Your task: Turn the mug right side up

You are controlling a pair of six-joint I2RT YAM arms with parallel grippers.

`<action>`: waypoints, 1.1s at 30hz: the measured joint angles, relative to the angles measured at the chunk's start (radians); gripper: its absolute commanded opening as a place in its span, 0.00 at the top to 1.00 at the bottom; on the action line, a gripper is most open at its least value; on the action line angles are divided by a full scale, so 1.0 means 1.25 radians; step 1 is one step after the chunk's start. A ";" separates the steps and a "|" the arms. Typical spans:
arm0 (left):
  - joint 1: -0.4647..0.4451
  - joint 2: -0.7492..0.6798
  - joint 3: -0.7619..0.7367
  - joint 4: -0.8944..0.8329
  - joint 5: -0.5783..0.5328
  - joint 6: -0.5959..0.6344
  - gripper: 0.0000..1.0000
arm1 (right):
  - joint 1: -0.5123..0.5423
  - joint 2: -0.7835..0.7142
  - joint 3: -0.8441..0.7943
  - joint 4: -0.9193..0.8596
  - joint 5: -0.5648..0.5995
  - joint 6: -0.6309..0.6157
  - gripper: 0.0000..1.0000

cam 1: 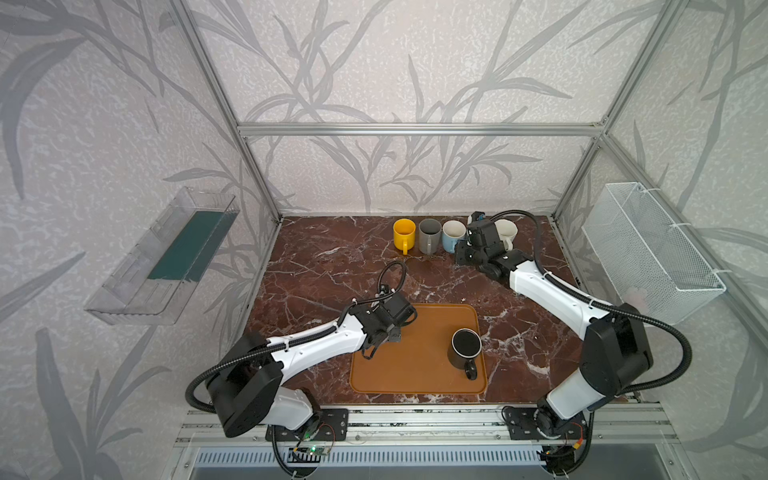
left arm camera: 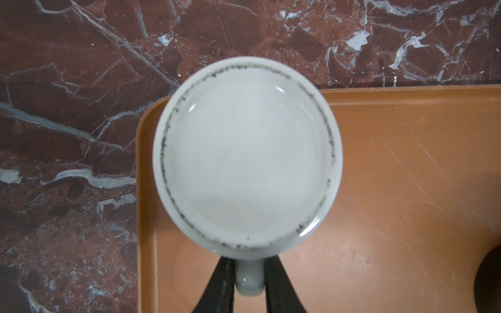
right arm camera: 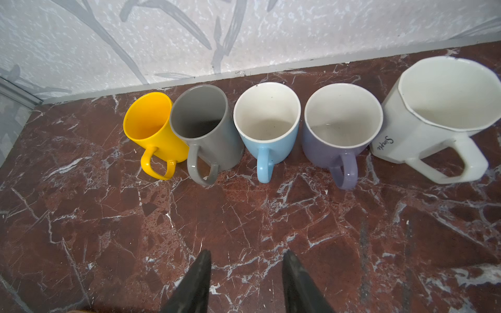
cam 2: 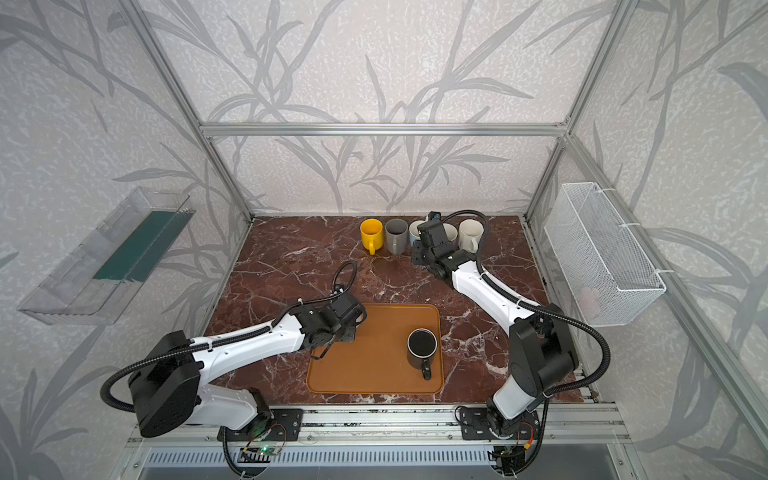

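Observation:
A white mug (left arm camera: 248,154) stands bottom-up on the far-left corner of the orange tray (left arm camera: 406,189); its flat base with a dark scuffed ring faces the left wrist camera. My left gripper (left arm camera: 249,261) is shut on the mug's handle (left arm camera: 249,281), one black finger pressed against each side of it. In both top views the left wrist (cam 1: 386,320) covers this mug, so it is hidden there. My right gripper (right arm camera: 247,253) is open and holds nothing. It hovers over the marble table (right arm camera: 244,216) just in front of the row of mugs at the back.
A black mug (cam 1: 466,348) stands upright on the tray's (cam 1: 415,374) right side. Several upright mugs line the back wall, among them yellow (right arm camera: 147,122), grey (right arm camera: 206,127), blue (right arm camera: 267,122), purple (right arm camera: 341,127) and a big white one (right arm camera: 439,108). A wire basket (cam 1: 648,253) hangs right, a clear bin (cam 1: 166,257) left.

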 measured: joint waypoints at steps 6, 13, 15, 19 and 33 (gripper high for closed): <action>0.001 0.000 -0.012 -0.021 0.001 0.000 0.75 | 0.000 0.000 0.000 0.000 0.000 0.000 0.56; 0.002 0.000 -0.012 -0.027 0.001 0.000 0.75 | 0.000 0.000 0.000 0.000 0.000 0.000 0.56; 0.003 0.000 -0.012 -0.028 0.001 0.000 0.75 | 0.000 0.000 0.000 0.000 0.000 0.000 0.56; 0.004 0.000 -0.012 -0.029 0.001 0.000 0.74 | 0.000 0.000 0.000 0.000 0.000 0.000 0.56; 0.026 0.000 -0.012 -0.023 0.015 0.010 0.72 | 0.000 0.000 0.000 0.000 -0.013 0.000 0.55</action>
